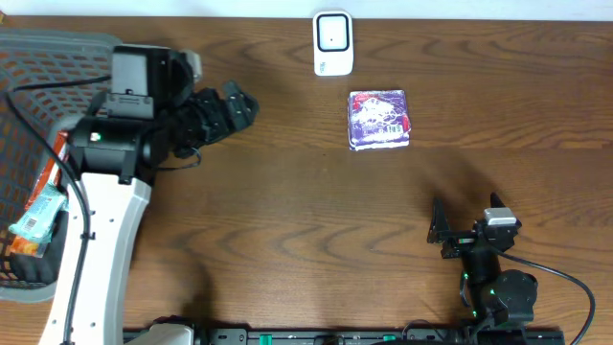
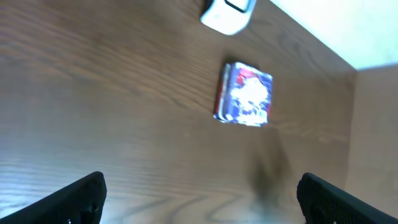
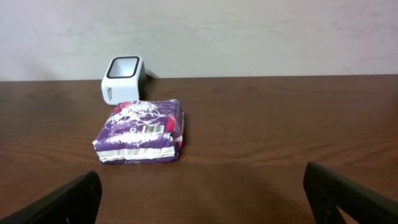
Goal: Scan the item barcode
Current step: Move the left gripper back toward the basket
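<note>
**A:** From overhead, where do we find the packet?

**B:** The packet point(image 1: 380, 119) lies flat on the table point(image 1: 287, 211). It is near the scanner point(image 1: 332, 42), just in front of it and a little to one side, and the two do not touch. Our left gripper point(image 1: 239, 105) hangs well apart from it, beside the basket point(image 1: 38, 67). Our right gripper point(image 1: 465, 228) sits toward the front edge. Both stand spread wide with nothing between the fingers.

**A:** And from the left wrist?

**B:** It is blurred. We make out the packet point(image 2: 244, 94) ahead of us and the scanner point(image 2: 229, 14) beyond it. The left gripper point(image 2: 199, 199) is agape and empty.

**A:** The right wrist?

**B:** That view is the clearest. The packet point(image 3: 141, 130) faces us with its barcode point(image 3: 151, 129) on the upper face near the front edge. The scanner point(image 3: 124, 78) stands just behind it. The right gripper point(image 3: 205, 199) is wide and holds nothing.

**A:** How will it handle?

**B:** We judge it light and soft. The glossy film wrapper will dent and may slip. Whether the contents are firm we cannot tell from here. We would pinch it across the plump middle, from side to side. That keeps the fingers off the barcode and off the limp sealed ends.
</note>
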Motion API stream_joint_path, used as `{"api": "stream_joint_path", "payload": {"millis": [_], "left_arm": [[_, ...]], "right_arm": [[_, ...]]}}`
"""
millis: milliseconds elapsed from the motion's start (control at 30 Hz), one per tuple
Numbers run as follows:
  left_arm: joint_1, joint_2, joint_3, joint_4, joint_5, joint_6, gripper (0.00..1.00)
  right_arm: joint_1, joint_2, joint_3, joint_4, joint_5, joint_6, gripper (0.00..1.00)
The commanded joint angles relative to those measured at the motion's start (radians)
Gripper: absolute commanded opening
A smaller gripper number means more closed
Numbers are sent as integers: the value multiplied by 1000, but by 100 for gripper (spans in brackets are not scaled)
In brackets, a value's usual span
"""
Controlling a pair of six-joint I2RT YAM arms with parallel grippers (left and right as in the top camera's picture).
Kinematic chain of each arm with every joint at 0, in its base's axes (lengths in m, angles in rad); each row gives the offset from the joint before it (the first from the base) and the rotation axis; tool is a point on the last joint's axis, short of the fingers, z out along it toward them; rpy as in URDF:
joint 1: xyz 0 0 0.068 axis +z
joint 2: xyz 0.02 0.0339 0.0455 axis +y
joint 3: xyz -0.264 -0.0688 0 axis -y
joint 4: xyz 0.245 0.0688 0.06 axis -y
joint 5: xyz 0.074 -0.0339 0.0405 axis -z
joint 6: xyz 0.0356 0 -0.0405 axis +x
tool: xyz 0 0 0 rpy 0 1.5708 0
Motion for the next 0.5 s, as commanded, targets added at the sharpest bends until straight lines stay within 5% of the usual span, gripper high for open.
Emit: {"api": "stream_joint_path", "payload": {"millis": [0,467], "left_arm": [[41,-7,3,-24,-13,-5,98],[74,-7,3,-42,-47,-4,98]], "right_arm": [[-8,-6,-5,2,5,3,99],[-8,-6,-5,2,5,3,99]]}}
